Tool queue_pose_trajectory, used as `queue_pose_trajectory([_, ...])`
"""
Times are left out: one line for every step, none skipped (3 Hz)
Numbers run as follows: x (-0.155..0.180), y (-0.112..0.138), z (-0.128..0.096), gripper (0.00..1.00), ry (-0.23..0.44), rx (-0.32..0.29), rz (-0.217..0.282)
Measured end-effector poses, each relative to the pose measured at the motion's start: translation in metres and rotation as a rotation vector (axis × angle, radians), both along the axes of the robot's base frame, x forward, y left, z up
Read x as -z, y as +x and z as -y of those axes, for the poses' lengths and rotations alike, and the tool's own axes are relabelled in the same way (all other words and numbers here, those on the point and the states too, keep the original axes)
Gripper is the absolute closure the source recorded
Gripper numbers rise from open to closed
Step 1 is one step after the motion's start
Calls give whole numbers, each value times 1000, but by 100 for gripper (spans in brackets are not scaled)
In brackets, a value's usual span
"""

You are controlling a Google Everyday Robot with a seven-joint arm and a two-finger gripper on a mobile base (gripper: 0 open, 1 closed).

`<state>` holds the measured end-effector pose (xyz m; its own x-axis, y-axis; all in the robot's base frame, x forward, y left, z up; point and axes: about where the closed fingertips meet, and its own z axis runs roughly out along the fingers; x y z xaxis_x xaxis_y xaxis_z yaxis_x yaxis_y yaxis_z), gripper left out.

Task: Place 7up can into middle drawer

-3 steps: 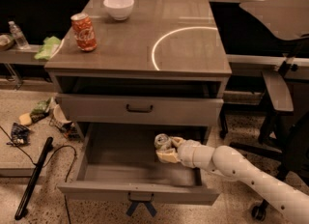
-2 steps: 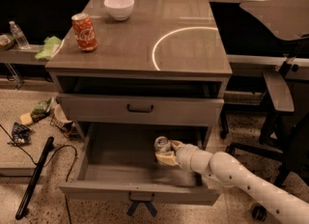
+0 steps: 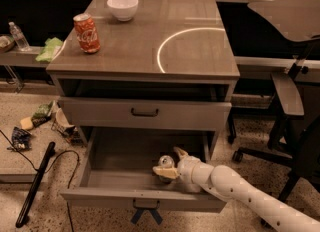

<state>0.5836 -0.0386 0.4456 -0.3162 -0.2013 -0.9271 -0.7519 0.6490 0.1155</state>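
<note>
I've got the gripper (image 3: 171, 166) down in the open middle drawer (image 3: 120, 158), below the front edge of the bench (image 3: 200, 51), nearer its right corner, open at the 7up can (image 3: 165, 162). The can stands upright on the drawer floor

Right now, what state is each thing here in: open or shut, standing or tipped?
middle drawer: pulled open.
upper drawer: shut.
7up can: upright, inside the middle drawer, at the gripper.
gripper: inside the middle drawer, at the 7up can.
cola can: upright on the cabinet top.
bowl: upright on the cabinet top.
</note>
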Motion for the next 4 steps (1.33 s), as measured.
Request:
queue_pose_trajectory([-6,-4,1,0,-2,16,0])
queue_pose_trajectory([-38,-11,15,0,-36,27,39])
queue_pose_trajectory([-102,-41,31,0,-50,14,65])
queue_pose_trajectory([-177,-84,43,14,-63,3,109])
